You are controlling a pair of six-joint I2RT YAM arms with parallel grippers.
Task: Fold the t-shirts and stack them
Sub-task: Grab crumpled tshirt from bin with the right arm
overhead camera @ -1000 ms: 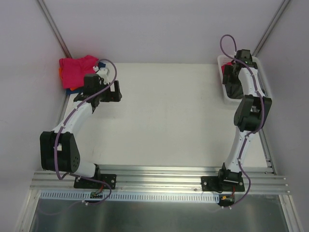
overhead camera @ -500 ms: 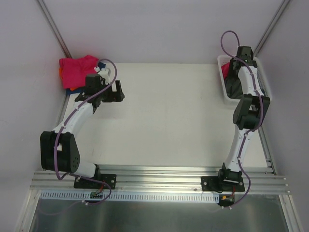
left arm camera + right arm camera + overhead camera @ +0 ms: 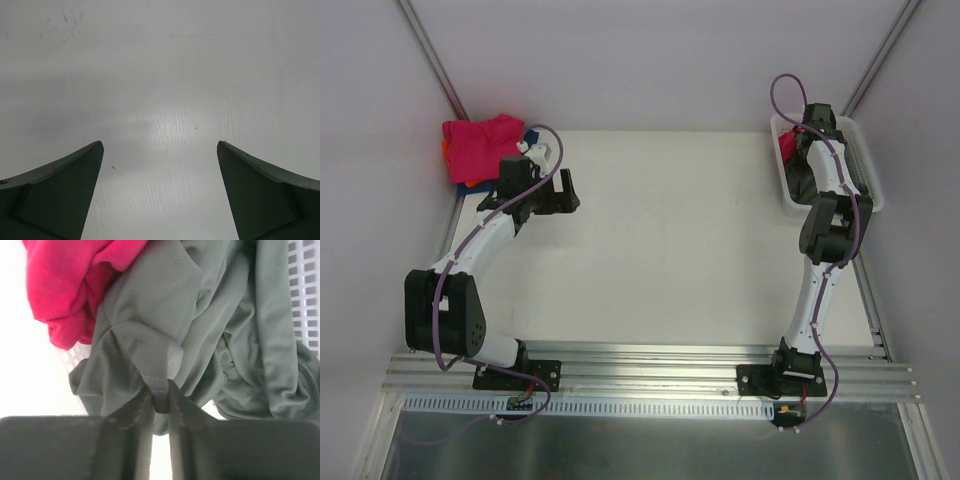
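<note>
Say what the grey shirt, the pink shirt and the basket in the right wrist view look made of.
The grey shirt: thin synthetic mesh knit, probably; matt, tiny pinholes, stitched hem.
The pink shirt: softer, thicker knit, perhaps cotton; matt, plump folds.
The basket: white moulded plastic, smooth; rigid square lattice.
</note>
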